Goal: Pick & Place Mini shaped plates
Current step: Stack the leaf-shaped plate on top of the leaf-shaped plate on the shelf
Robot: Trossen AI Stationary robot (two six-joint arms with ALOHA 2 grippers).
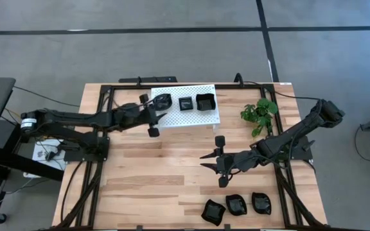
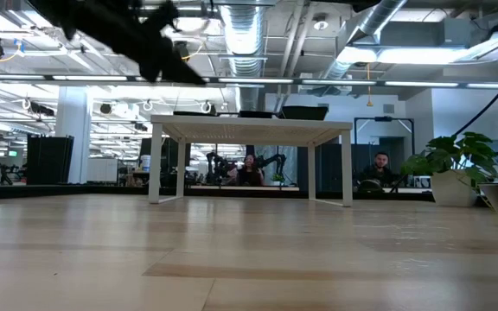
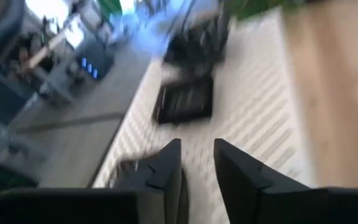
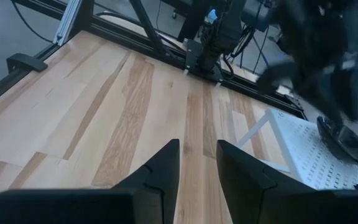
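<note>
Blurred plates (image 3: 185, 99) on rack (image 3: 253, 118)

Two dark robot arms reach inward over a wooden worktop (image 1: 172, 173), seen from above. The left arm stretches from its base at the left edge toward the far middle, its left claw (image 1: 154, 115) held at the end of a nearly straight reach, fingers (image 3: 166, 168) parted by a narrow gap in its own wrist view. The right arm bends in from the right side, elbow raised near the far right corner, forearm angled down toward the centre. The right claw (image 1: 212, 160) hangs above the middle of the worktop, its two fingers (image 4: 166, 165) slightly apart and holding nothing.
</note>
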